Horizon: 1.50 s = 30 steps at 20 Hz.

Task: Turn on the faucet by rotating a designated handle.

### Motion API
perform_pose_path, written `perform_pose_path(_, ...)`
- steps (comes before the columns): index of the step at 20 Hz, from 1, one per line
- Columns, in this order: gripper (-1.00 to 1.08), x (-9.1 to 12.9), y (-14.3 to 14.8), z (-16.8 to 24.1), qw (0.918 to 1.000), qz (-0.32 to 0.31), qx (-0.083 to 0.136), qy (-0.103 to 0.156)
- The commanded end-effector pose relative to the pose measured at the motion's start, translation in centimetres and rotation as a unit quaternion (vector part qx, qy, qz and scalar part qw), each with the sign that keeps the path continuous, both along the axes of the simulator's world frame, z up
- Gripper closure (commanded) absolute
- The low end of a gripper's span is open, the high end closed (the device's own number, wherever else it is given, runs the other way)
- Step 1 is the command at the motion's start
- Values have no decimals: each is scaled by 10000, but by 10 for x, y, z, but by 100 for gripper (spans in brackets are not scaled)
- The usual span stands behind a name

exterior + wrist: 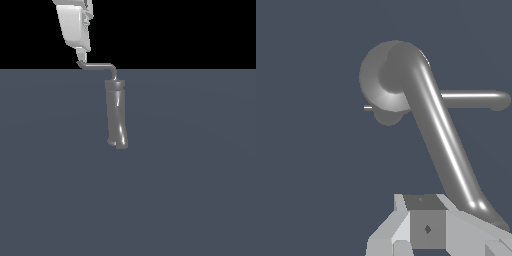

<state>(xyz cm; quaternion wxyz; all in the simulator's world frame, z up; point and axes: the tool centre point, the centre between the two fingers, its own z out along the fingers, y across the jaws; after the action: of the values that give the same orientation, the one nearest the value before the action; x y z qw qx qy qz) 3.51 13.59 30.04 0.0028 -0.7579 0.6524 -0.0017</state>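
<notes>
One faucet (116, 120) stood on the flat dark blue-grey table (190, 190), slightly left of centre in the exterior view, upper half. Nothing else was on the table near it, and nothing blocked the approach. The body was a tall glossy dark-grey metal cylinder with bright highlights, a collar near the top and a slightly wider foot. One handle (100, 65) rose from its top: a thin light-grey rod, curved at the elbow, running level toward the exterior view's left with a small upturned tip. In the wrist view the rod (438, 130) looked smooth and shiny, and a second thin rod (473, 99) stuck out sideways from the body. One white, blocky end effector (80, 56) hung just above the handle's tip, touching or nearly so. Could not tell whether its jaws were parted or clenched; only grey-white angular finger parts (426, 227) showed beside the rod's end.
</notes>
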Motion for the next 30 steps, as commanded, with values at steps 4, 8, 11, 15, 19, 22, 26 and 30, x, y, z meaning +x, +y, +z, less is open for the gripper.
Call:
perform_pose_path(4, 108, -18, -1, 0, 10000, 8, -9, 32)
perform_pose_path(8, 108, -19, -3, 0, 10000, 8, -11, 3)
perform_pose_path(11, 108, -26, -11, 0, 10000, 8, -10, 8)
perform_pose_path(15, 108, -36, -21, 0, 10000, 7, -10, 13)
perform_pose_path(19, 108, -46, -32, 0, 10000, 7, -10, 16)
perform_pose_path(22, 108, -54, -40, 0, 10000, 7, -10, 20)
perform_pose_path(26, 108, -64, -52, 0, 10000, 6, -9, 26)
perform_pose_path(30, 108, -72, -60, 0, 10000, 6, -10, 28)
